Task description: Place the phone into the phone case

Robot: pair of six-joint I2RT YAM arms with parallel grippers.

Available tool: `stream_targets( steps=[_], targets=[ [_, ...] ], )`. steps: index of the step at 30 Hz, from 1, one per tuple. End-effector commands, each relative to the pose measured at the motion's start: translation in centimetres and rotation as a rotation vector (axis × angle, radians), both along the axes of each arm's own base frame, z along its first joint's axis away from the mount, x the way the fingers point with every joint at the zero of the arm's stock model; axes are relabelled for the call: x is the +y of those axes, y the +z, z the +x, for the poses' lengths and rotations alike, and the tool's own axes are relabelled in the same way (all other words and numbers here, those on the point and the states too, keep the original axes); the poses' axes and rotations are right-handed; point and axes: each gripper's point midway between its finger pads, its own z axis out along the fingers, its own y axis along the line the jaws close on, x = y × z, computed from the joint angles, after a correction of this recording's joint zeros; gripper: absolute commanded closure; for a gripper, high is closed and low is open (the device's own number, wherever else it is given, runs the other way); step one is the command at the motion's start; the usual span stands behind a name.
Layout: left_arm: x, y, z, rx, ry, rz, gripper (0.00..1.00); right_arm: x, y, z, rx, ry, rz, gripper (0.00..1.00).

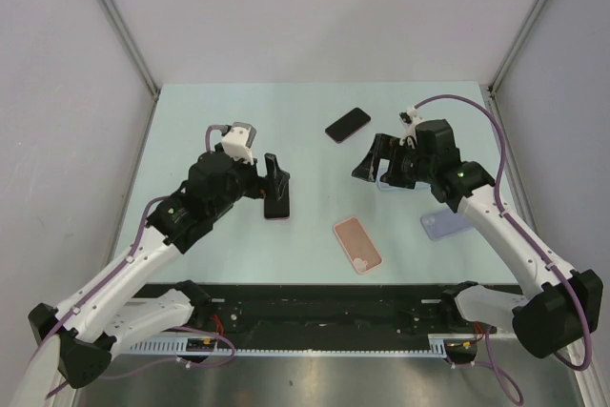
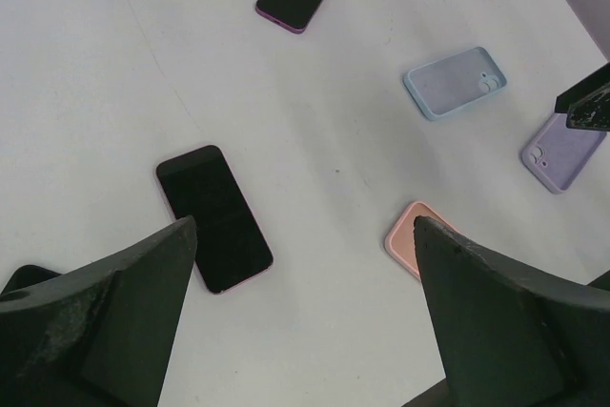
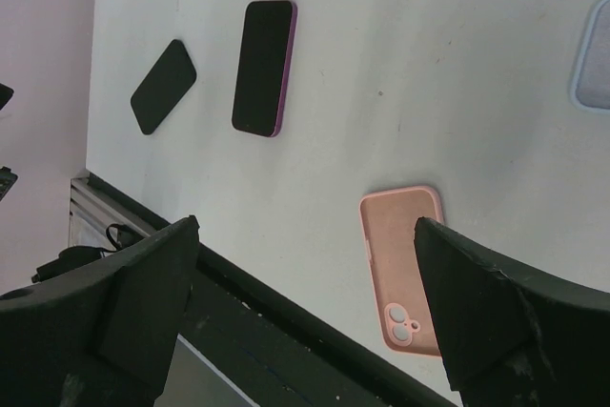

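The light blue case is almost hidden in the top view, because the right gripper hangs over it and only a thin pale edge shows. In the right wrist view the same case is cut by the right border. In the left wrist view a finger covers most of the pink case, so only two rounded corners are visible. The lavender case lies just beside the right forearm, which covers a part of it.

The near phone lies flat on the table, screen up, directly below the left gripper. In the top view the gripper hides its far end. The far phone lies diagonally toward the back of the table, well apart from both grippers. Neither phone is in a case.

Both phones are thin rounded rectangles with a black glossy screen, and the near one shows a narrow magenta rim. The cases look matte and soft. The pink one lies with the hollow side up, with round camera holes at its near end.

Both grippers are spread wide and hold nothing. The fingers are dark wedge shapes with a rough, grainy surface. The table is pale and smooth.
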Motion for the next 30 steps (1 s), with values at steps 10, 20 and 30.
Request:
stream_targets(
  steps=[10,20,30],
  targets=[
    [0.3,1.0,1.2,-0.022,0.056,-0.015,0.0,-1.0,0.1,0.5,-0.018,-0.06,-0.021,0.0],
    [0.6,-3.8,3.7,0.355,0.234,-0.113,0.02,-2.9,-3.7,0.1,0.071,-0.107,-0.156,0.0],
    [1.9,-10.3,9.2,0.501,0.239,0.246,0.0,-2.4,-3.6,-1.3,0.043,-0.045,-0.142,0.01]
  ],
)
